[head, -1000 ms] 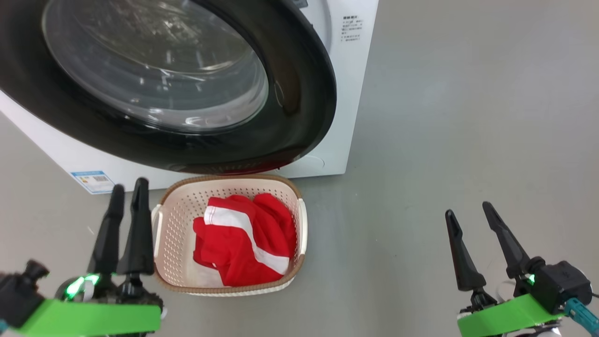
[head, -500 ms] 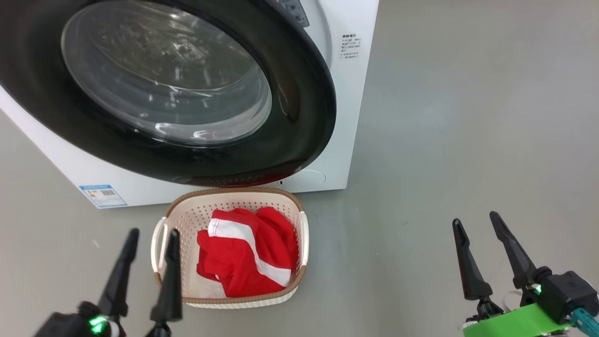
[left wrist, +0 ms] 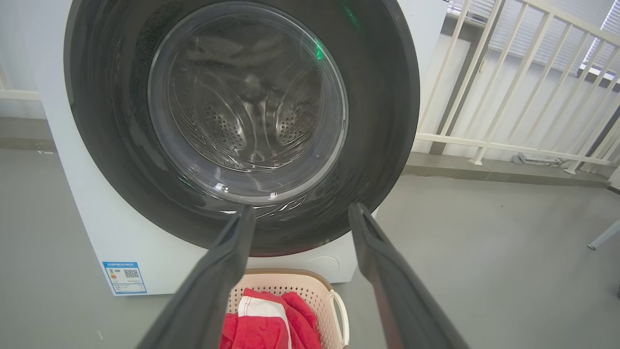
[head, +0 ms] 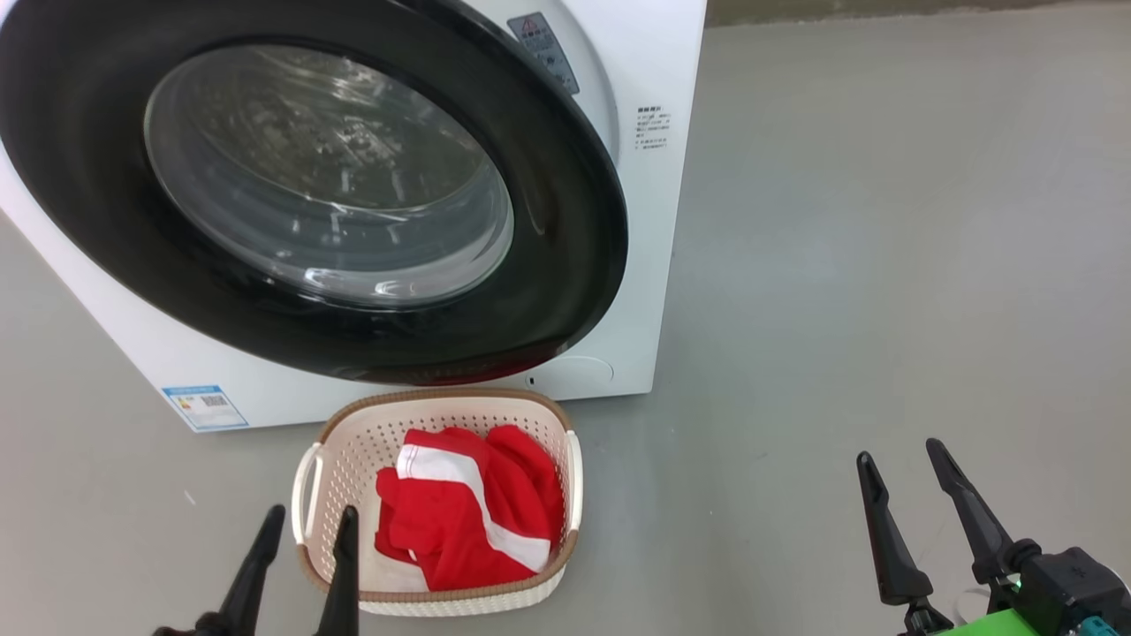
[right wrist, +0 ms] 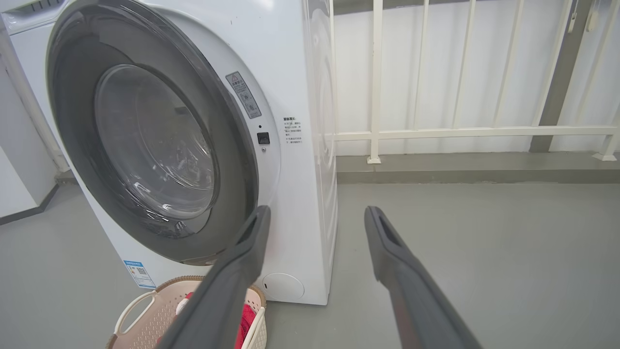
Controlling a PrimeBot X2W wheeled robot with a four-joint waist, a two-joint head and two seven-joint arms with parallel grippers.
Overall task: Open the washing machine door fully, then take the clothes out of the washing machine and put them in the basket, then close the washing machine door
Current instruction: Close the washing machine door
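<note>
Holding the left pincer [head: 311, 517] spread wide and empty at the near rim of the basket [head: 442, 395], and the right pincer [head: 899, 452] equally spread and empty, well off to the side. Seeing the clothes [head: 468, 521] bundled in the basket on the floor [head: 839, 309]. Beyond, finding the washing machine door [head: 565, 221] still ajar, showing a bare drum [left wrist: 252, 121]. Judging everything done but closing the door.

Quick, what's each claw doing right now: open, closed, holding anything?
Left claw: open, holding nothing.
Right claw: open, holding nothing.
</note>
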